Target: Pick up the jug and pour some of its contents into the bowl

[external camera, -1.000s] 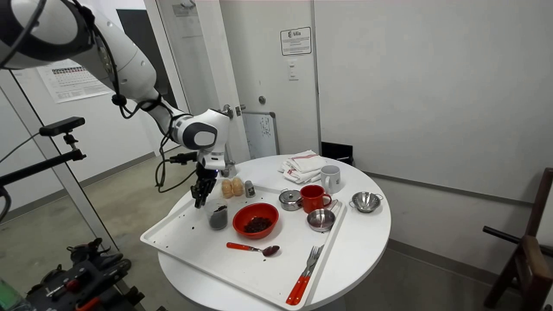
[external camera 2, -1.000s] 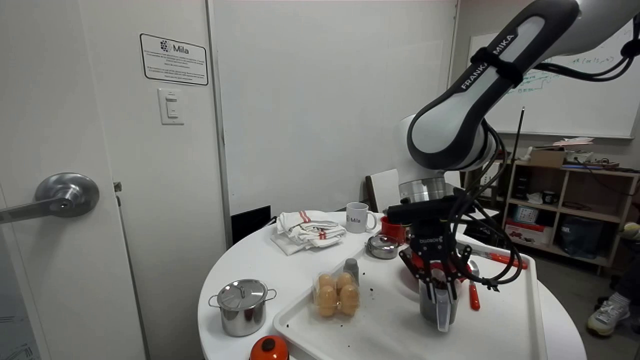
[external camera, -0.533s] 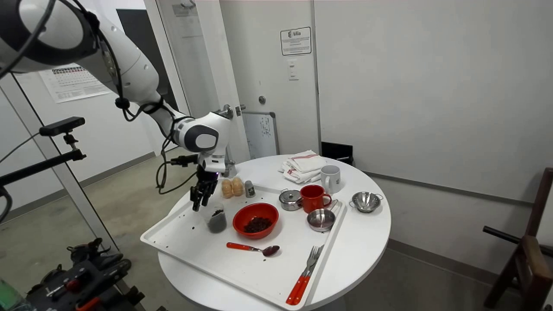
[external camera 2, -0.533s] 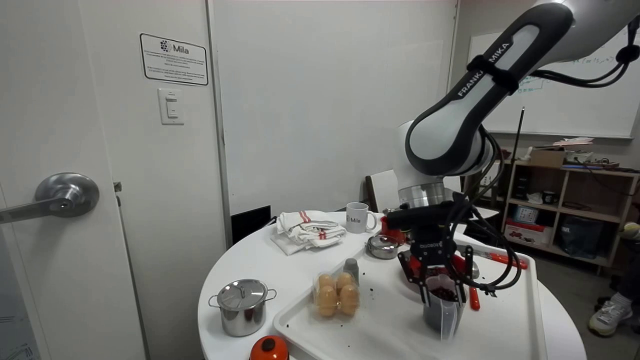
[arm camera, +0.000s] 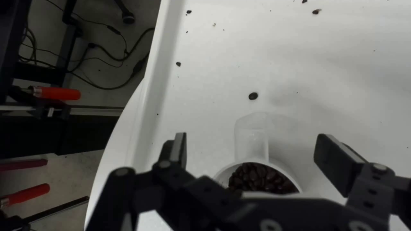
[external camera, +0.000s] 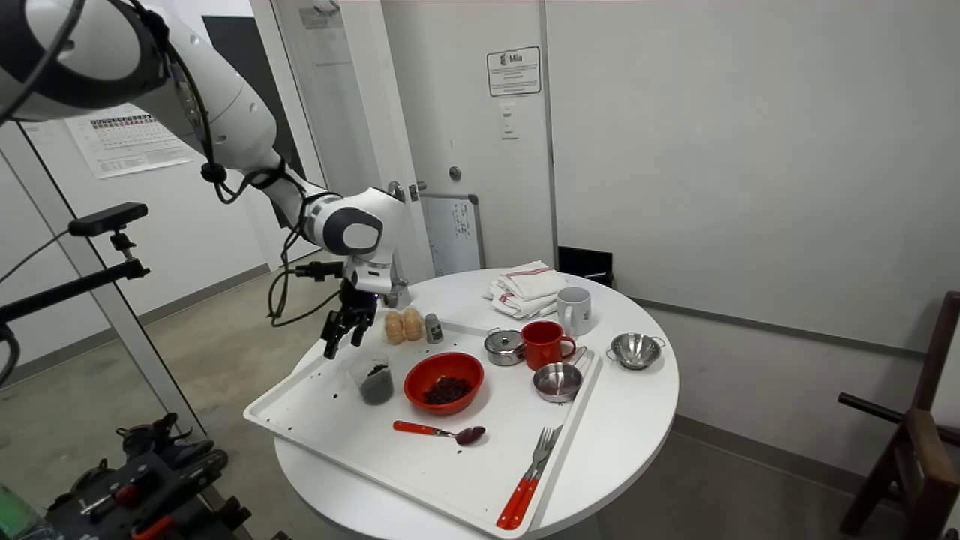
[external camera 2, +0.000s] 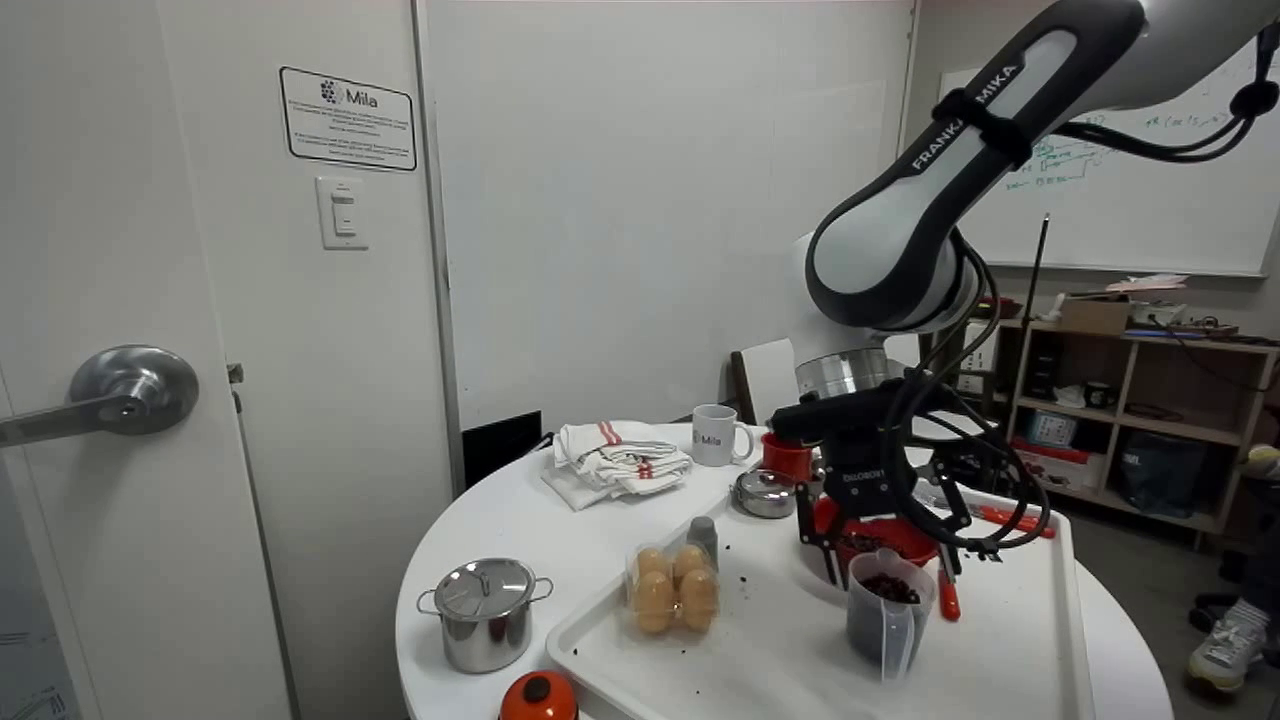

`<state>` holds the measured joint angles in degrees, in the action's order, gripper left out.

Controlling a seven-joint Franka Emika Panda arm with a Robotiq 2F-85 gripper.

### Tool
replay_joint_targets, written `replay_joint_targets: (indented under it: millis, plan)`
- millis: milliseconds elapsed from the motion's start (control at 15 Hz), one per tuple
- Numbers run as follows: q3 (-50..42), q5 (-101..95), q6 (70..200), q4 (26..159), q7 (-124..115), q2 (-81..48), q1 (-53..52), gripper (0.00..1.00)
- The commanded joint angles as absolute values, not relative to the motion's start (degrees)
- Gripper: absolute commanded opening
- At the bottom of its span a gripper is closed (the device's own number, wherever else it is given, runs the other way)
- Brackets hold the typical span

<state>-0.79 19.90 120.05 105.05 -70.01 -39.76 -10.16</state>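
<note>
The jug (external camera: 376,385) is a translucent, greyish plastic measuring cup, standing on the white tray in both exterior views. Dark beans fill part of it, and its handle (arm camera: 252,141) points away from the wrist in the wrist view. My gripper (arm camera: 252,147) is spread wide above the handle, touching nothing; one finger (arm camera: 334,160) is well off to the side of the jug. The gripper's own linkage hides the near part of the jug's rim. Beside the jug is the red bowl (external camera: 442,371), with a heap of dark beans at its bottom.
Eggs in a clear carton (external camera 2: 672,590) and a grey shaker (external camera 2: 703,540) sit near the jug. A red-handled spoon (external camera: 431,430) lies before the bowl. Lidded pot (external camera: 504,346), red cup (external camera: 543,343) and steel pan (external camera: 557,381) stand beyond. Loose beans dot the tray (external camera: 337,420).
The gripper has opened and let go of the jug's handle, then risen back from it. The jug has settled upright on the tray, shifted slightly.
</note>
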Motion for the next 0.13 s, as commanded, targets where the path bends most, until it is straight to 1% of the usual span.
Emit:
replay_joint_targets:
  millis: [0,67]
  plan:
    - [-0.16,19.43,119.95,104.86,-70.32,-39.77,-9.52,1.0]
    - [-0.15,19.44,119.91,104.86,-70.31,-39.74,-9.5,1.0]
